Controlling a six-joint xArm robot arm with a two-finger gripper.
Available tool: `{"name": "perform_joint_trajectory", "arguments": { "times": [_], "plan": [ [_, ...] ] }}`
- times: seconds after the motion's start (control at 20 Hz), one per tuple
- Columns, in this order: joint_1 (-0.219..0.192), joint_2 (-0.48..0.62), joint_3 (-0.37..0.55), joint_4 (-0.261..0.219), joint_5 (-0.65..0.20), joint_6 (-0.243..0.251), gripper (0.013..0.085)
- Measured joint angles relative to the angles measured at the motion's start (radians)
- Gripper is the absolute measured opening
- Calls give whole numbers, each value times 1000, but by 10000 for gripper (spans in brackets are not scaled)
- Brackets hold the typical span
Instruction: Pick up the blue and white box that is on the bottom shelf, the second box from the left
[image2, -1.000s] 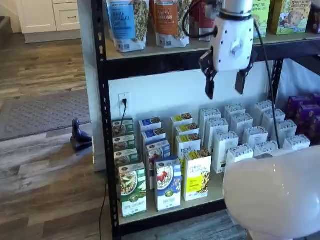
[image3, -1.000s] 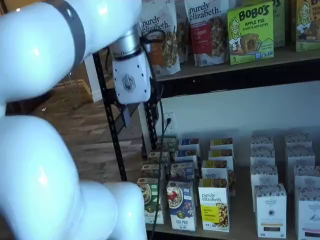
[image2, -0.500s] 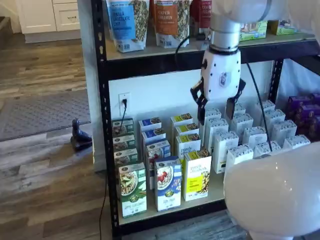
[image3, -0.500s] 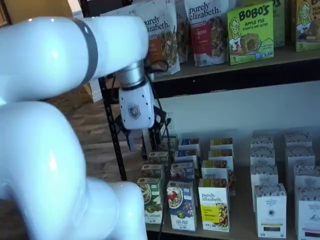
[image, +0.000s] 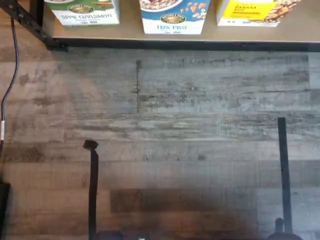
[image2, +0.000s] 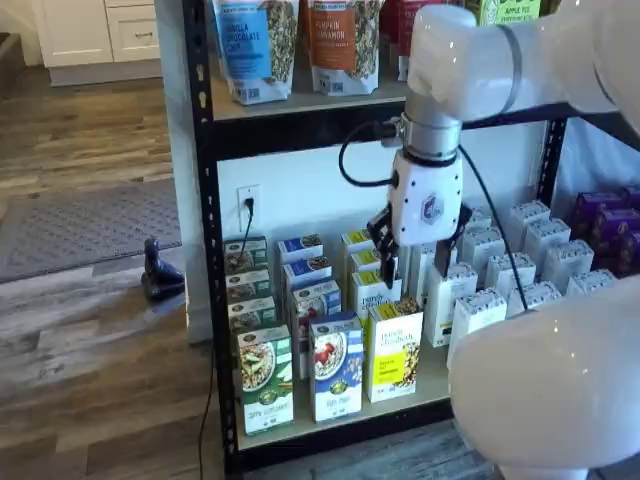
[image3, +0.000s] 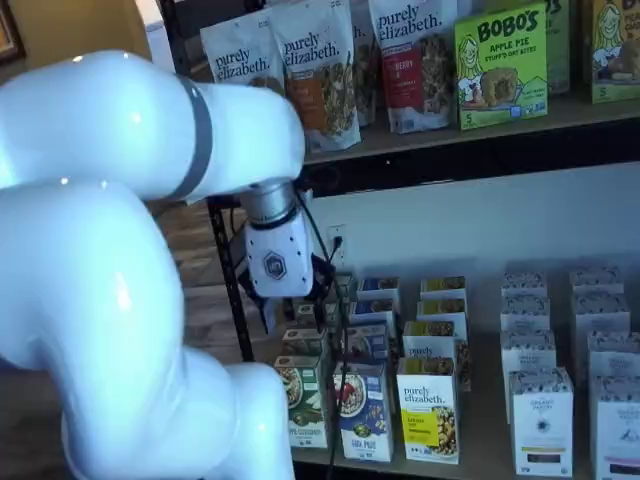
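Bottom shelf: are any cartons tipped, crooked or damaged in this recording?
Nothing stands out. On the bottom shelf the cartons stand upright in neat rows, the blue and white box included. The gripper hangs in front of them with fingers apart, holding nothing.

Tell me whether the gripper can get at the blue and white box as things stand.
Probably yes. The gripper hangs open over the floor in front of the shelf; the blue and white box stands at the shelf's front edge, nothing before it, though neighbours flank it closely.
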Motion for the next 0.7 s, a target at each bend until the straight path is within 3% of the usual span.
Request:
{"name": "perform_joint_trajectory", "arguments": {
  "times": [0.45, 0.7],
  "plan": [
    [55, 115, 51, -5, -182, 56, 850],
    [84, 209, 54, -36, -273, 105, 850]
  ]
}}
